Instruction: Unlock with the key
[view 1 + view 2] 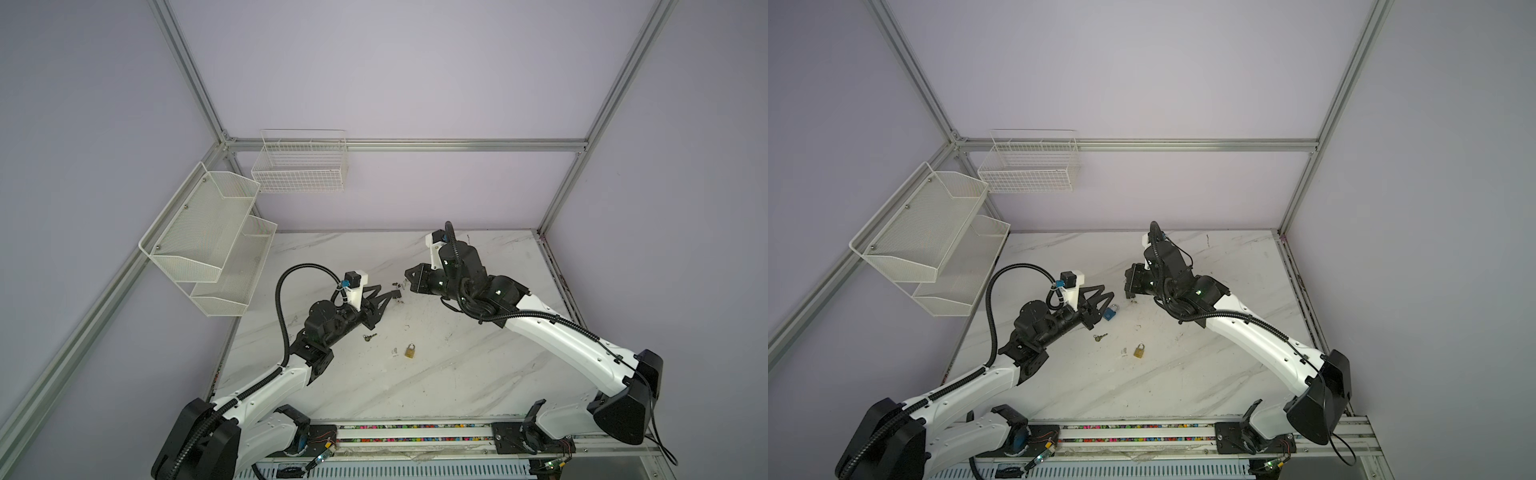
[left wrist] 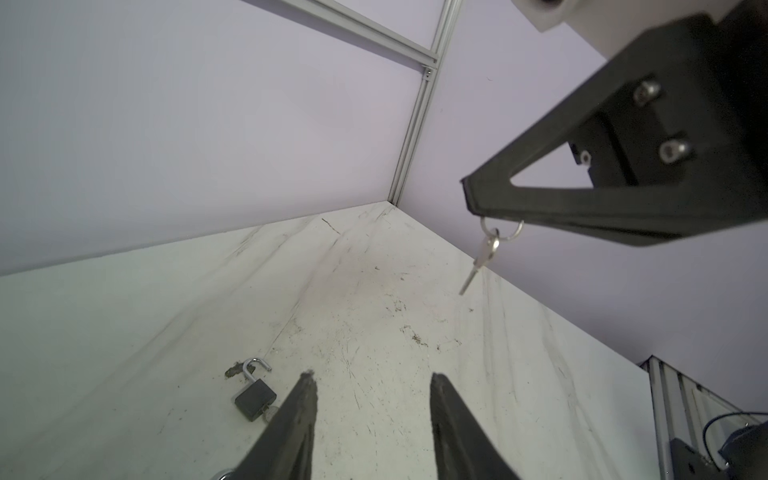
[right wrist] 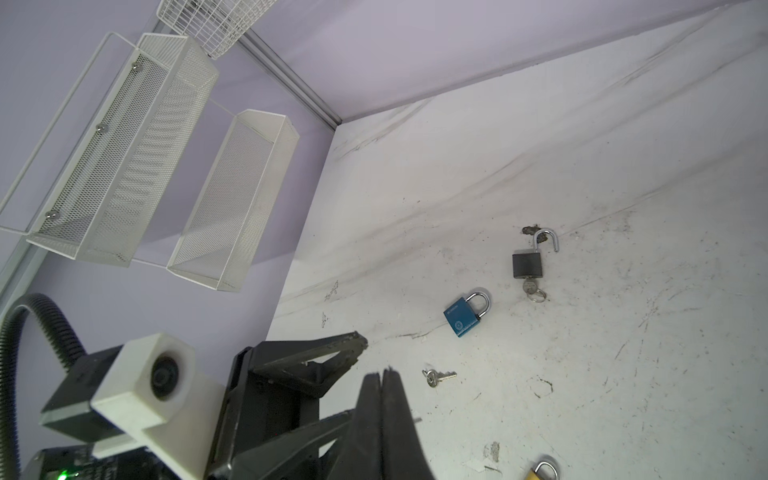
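Your right fingers (image 2: 478, 199) were shut on the key (image 2: 484, 257) by its ring (image 2: 515, 230), blade hung tip-down, slightly tilted, ring half hidden, your left fingers (image 2: 307, 395) stood apart, empty

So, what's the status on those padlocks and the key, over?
Left fingers open, empty; right fingers shut on a dangling key. Black padlock already open, its own key inserted; blue padlock and brass padlock shut. Nothing in the way.

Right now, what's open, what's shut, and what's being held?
black padlock: open, key in it
blue padlock: shut
gold padlock: looks shut
loose key: lying on the table
ringed key: dangling from the right end effector
left end effector: open, empty
right end effector: shut on the key's ring
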Controlling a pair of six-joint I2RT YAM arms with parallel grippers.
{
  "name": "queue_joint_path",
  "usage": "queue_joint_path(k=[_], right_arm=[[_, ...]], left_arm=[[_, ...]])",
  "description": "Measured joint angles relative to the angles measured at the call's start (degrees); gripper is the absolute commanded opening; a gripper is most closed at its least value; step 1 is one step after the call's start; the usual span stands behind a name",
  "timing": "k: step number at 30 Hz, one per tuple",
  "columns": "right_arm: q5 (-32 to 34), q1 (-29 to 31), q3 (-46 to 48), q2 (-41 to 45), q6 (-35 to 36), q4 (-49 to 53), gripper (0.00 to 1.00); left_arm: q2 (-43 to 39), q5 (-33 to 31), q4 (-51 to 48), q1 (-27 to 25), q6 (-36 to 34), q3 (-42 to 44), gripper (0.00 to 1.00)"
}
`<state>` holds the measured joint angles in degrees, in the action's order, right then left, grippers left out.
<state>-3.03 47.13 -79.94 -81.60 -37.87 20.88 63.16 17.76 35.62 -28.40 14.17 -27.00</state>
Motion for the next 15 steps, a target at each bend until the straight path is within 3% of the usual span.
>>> queue_joint_path(k=[9, 15], right_arm=[[-3.4, 0.0, -2.4, -1.2, 0.0, 4.2, 0.0], [-4.5, 0.0, -2.4, -1.2, 0.0, 4.7, 0.0]], left_arm=[[3.3, -0.6, 8.7, -7.5, -13.6, 0.5, 0.36], [5.7, -3.4, 12.3, -8.5, -16.0, 0.5, 0.29]])
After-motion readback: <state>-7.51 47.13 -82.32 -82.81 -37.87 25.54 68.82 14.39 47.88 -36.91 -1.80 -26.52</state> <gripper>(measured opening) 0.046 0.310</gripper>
